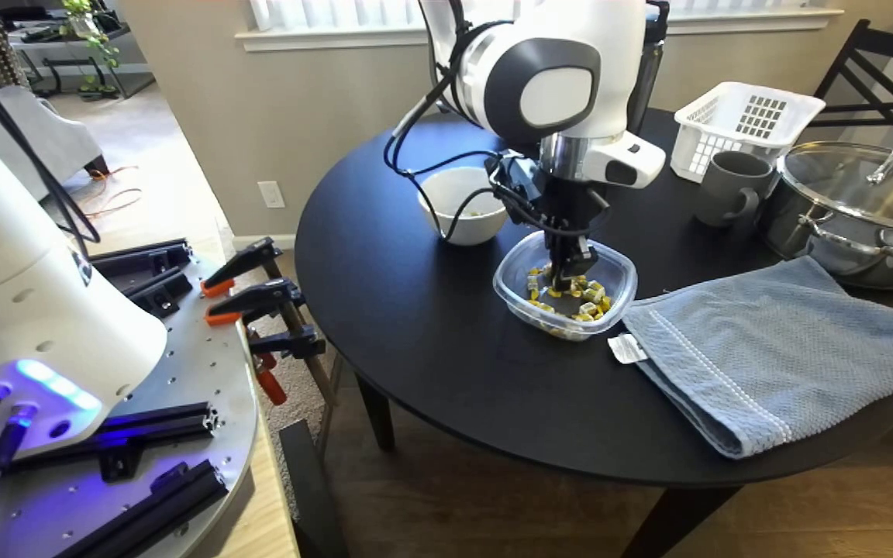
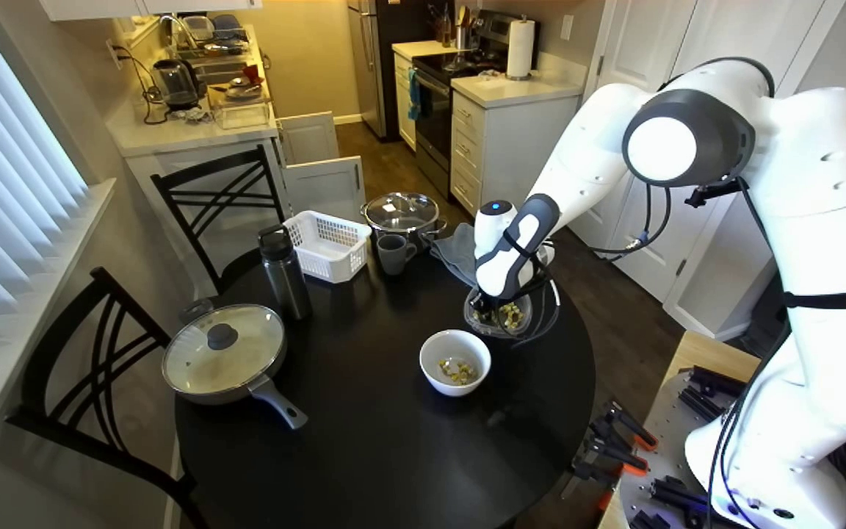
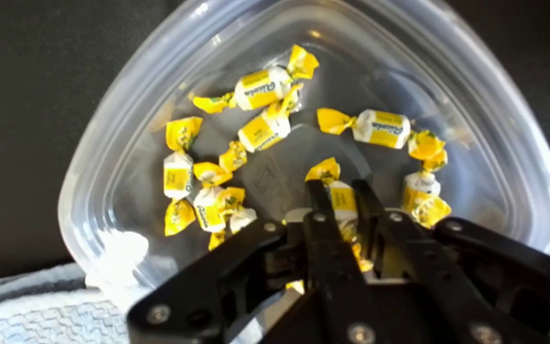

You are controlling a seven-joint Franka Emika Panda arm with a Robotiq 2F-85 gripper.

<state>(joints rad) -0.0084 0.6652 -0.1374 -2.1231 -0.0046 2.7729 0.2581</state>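
- Claw (image 3: 338, 184) pinches one wrapped candy (image 3: 345, 203), with a black finger snug on each side of it.
- That candy is inside a clear plastic tub (image 3: 89, 157), down at the bottom, and one yellow end of its wrapper sticks out past the fingertips.
- Other candies (image 3: 178, 176), yellow and white, lie around it in the tub, and some of them touch each other.
- The tub sits on a round black table (image 1: 415, 325), with the robot's arm (image 1: 609, 85) above it.
- A white bowl (image 2: 434, 353) stands near the tub, with small yellow bits (image 2: 458, 371) at its bottom.
- A folded blue towel (image 1: 787, 349) lies right next to the tub, and a white tag (image 1: 627, 349) shows at its edge.
- A big shiny pot (image 1: 849, 246) stands by the towel, beside a gray cup (image 1: 732, 190).
- A white basket (image 2: 331, 268) with little holes is close to the cup.
- A metal bottle (image 2: 287, 283) stands upright, near a pan (image 2: 276, 400) with a lid (image 2: 247, 353).
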